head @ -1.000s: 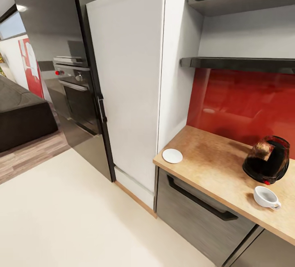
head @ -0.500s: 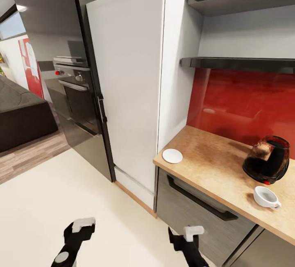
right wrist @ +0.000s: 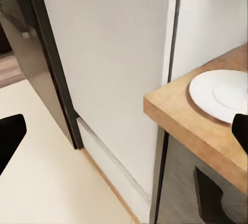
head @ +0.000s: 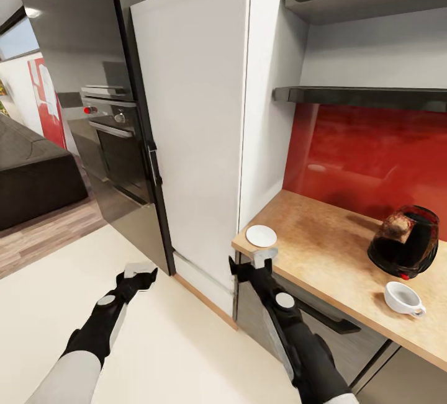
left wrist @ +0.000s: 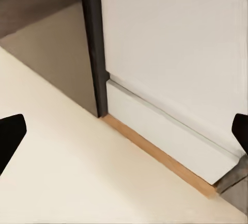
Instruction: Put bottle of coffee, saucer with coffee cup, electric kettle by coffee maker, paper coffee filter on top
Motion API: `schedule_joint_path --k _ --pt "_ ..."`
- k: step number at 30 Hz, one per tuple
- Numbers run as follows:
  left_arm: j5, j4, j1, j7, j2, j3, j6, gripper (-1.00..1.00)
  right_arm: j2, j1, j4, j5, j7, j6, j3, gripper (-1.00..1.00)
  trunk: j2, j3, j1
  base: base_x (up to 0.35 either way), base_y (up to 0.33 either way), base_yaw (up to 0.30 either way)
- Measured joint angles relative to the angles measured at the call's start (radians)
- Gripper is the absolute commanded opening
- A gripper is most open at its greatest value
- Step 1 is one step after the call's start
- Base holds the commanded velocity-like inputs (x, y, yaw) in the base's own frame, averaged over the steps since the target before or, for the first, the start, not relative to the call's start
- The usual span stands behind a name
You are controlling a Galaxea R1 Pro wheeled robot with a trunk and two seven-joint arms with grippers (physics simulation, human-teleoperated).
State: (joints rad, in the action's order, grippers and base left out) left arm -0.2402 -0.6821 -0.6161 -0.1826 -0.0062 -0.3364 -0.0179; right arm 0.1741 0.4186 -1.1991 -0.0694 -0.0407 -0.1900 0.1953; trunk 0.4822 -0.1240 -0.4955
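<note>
Kitchen corner: tall white cabinet [head: 192, 125], red backsplash, beige worktop [head: 323, 255] at right. Electric kettle [head: 405, 241] stands well back on worktop; coffee cup [head: 402, 298] in front of it, empty, near edge. Saucer [head: 261, 236] bare at worktop's corner, well apart from cup. Right pincer [head: 248, 264], fingers apart, just below saucer, likely lined up for grasp. Left pincer [head: 141, 273] apart, idle over floor.

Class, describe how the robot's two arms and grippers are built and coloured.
Both arms are black with light grey upper sleeves and a round grey disc near each wrist. The left gripper and right gripper have black fingers and a pale grey block. No cables show.
</note>
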Motion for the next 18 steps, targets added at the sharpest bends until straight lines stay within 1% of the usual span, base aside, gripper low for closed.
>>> schedule_joint_path --k 2,3,4,5,6,7,8,10,11,13,14,15,16,18 --pt "0.000 -0.015 -0.025 -0.076 0.006 0.000 -0.078 1.00 0.000 0.043 -0.064 0.013 0.001 -0.082 -0.002 1.00 0.000 0.000 0.000 0.000 0.000 0.000" --pt "0.000 -0.018 -0.033 -0.097 0.009 0.000 -0.099 1.00 0.000 0.068 -0.091 0.031 0.003 -0.129 -0.004 1.00 0.000 0.000 0.000 0.000 0.000 0.000" --pt "0.002 -0.027 -0.055 -0.163 0.017 -0.001 -0.161 1.00 0.000 0.095 -0.113 0.057 0.009 -0.179 -0.007 1.00 0.000 0.000 0.000 0.000 0.000 0.000" --pt "0.002 -0.032 -0.072 -0.213 0.022 -0.001 -0.209 1.00 0.000 0.124 -0.127 0.087 0.023 -0.231 -0.016 1.00 0.000 0.000 0.000 0.000 0.000 0.000" --pt "0.002 -0.036 -0.089 -0.264 0.028 -0.001 -0.262 1.00 0.000 0.155 -0.137 0.119 0.048 -0.283 -0.033 1.00 0.000 0.000 0.000 0.000 0.000 0.000" --pt "0.002 -0.038 -0.106 -0.317 0.035 -0.001 -0.316 1.00 0.000 0.185 -0.144 0.151 0.080 -0.334 -0.059 1.00 0.000 0.000 0.000 0.000 0.000 0.000" --pt "0.002 -0.039 -0.114 -0.345 0.039 -0.001 -0.344 1.00 0.000 0.200 -0.146 0.167 0.098 -0.360 -0.076 1.00 0.000 0.000 0.000 0.000 0.000 0.000" --pt "0.004 -0.041 -0.141 -0.459 0.055 -0.002 -0.438 1.00 0.000 0.240 -0.158 0.224 0.167 -0.440 -0.150 1.00 0.000 0.000 0.000 0.000 0.000 0.000" --pt "0.004 -0.042 -0.155 -0.547 0.062 -0.003 -0.493 1.00 0.000 0.254 -0.168 0.252 0.205 -0.476 -0.199 1.00 0.000 0.000 0.000 0.000 0.000 0.000" --pt "0.006 -0.044 -0.173 -0.657 0.066 -0.004 -0.551 1.00 0.000 0.263 -0.182 0.273 0.228 -0.502 -0.255 1.00 0.000 0.000 0.000 0.000 0.000 0.000" --pt "0.008 -0.046 -0.183 -0.700 0.066 -0.004 -0.580 1.00 0.000 0.265 -0.190 0.279 0.233 -0.511 -0.275 1.00 0.000 0.000 0.000 0.000 0.000 0.000" --pt "0.014 -0.047 -0.196 -0.746 0.066 -0.004 -0.633 1.00 0.000 0.267 -0.208 0.286 0.237 -0.532 -0.293 1.00 0.000 0.000 0.000 0.000 0.000 0.000" --pt "0.018 -0.048 -0.203 -0.764 0.065 -0.005 -0.666 1.00 0.000 0.268 -0.219 0.290 0.239 -0.553 -0.301 1.00 0.000 0.000 0.000 0.000 0.000 0.000" --pt "0.025 -0.048 -0.210 -0.780 0.062 -0.005 -0.701 1.00 0.000 0.268 -0.231 0.292 0.240 -0.590 -0.307 1.00 0.000 0.000 0.000 0.000 0.000 0.000"
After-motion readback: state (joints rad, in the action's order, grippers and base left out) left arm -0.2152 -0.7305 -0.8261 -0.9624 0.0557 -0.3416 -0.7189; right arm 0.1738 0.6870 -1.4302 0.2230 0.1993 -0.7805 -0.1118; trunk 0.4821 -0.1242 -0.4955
